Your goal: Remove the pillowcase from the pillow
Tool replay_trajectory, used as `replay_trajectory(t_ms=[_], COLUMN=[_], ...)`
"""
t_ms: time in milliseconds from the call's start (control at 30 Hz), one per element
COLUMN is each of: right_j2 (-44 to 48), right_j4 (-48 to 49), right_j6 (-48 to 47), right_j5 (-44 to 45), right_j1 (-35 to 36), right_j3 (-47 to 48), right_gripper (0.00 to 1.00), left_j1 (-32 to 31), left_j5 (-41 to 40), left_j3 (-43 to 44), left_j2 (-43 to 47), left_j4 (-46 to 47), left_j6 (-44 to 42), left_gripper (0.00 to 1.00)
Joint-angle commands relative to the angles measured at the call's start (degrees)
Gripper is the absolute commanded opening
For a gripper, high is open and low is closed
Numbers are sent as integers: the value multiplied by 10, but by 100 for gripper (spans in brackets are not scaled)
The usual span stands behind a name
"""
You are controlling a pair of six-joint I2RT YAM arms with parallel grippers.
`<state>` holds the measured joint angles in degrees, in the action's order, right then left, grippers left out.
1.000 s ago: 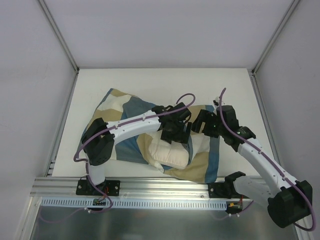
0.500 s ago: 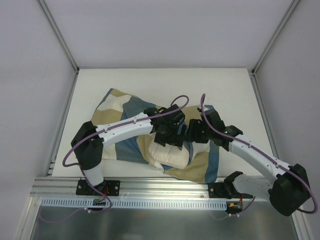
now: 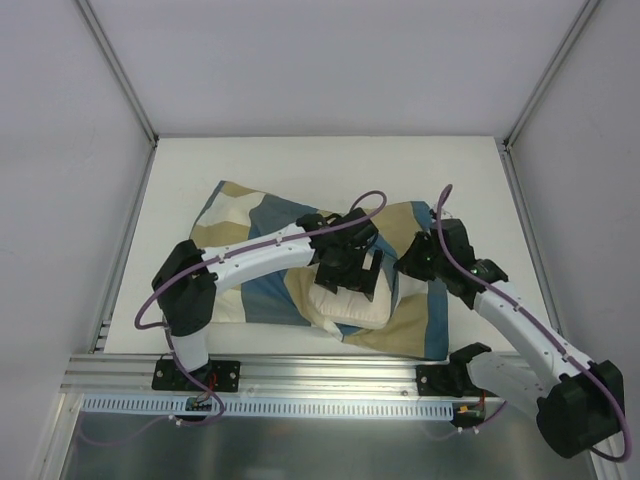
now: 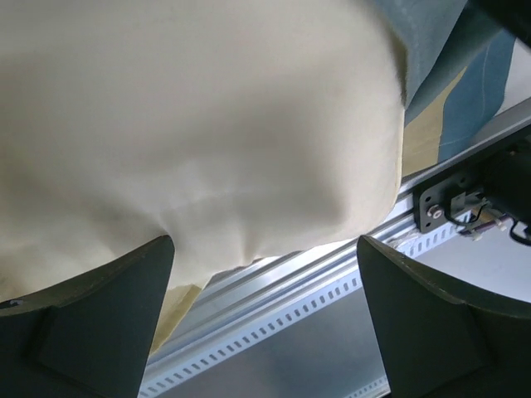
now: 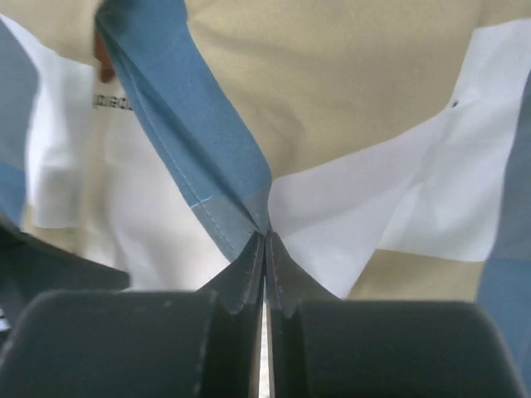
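Observation:
The checked blue, tan and cream pillowcase lies crumpled across the middle of the white table. Out of its near opening bulges the plain cream pillow. My left gripper hovers right over that bulge, open, with nothing between its fingers; the pillow fills the left wrist view. My right gripper is shut on the pillowcase's blue hem at the right of the opening. The pillow's printed label shows to the left of that hem.
An aluminium rail with the arm bases runs along the table's near edge, directly below the pillow. Enclosure walls and corner posts bound the table on three sides. The left arm's purple cable loops over the cloth.
My right gripper has closed on the pillowcase's hem and drawn it to the right, spreading the cloth. The left gripper has opened wider and shifted a little over the pillow.

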<state>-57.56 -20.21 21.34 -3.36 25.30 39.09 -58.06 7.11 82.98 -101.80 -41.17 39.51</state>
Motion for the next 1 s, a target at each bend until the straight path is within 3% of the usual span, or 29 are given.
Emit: replay_trajectory(t_ms=[0,367,433,500,533,567,600,733,967], right_j2=[53,73,78,82,83,82,83,79,18], right_j4=[46,112,112,110,107,104,90,49,37], right_j6=[52,118,119,121,120,119,111,74,24], right_j5=[-29,-91,-89,-85,-83,-80,-70,-41,-10], right_j1=[-28,-47,-47,-47,-47,-47,-48,-58,-96], right_j3=[-18,-59,-60,-60,-60,-56,-53,-33,-2], right_gripper=[1,1,1,1,1,1,1,1,1], left_j1=[-7,-14,-13,-13,-13,-13,-11,-11,0], left_j5=[5,-41,-43,-38,-33,-32,-22,-26,11], left_j3=[57,167,171,175,175,172,169,110,-41], left_j2=[-39,-151,-165,-190,-197,-205,-207,-156,60], left_j4=[0,1,1,1,2,1,1,8,87], left_j6=[-9,30,30,32,32,33,36,30,8], left_gripper=[94,91,85,68,35,12,0,0,0])
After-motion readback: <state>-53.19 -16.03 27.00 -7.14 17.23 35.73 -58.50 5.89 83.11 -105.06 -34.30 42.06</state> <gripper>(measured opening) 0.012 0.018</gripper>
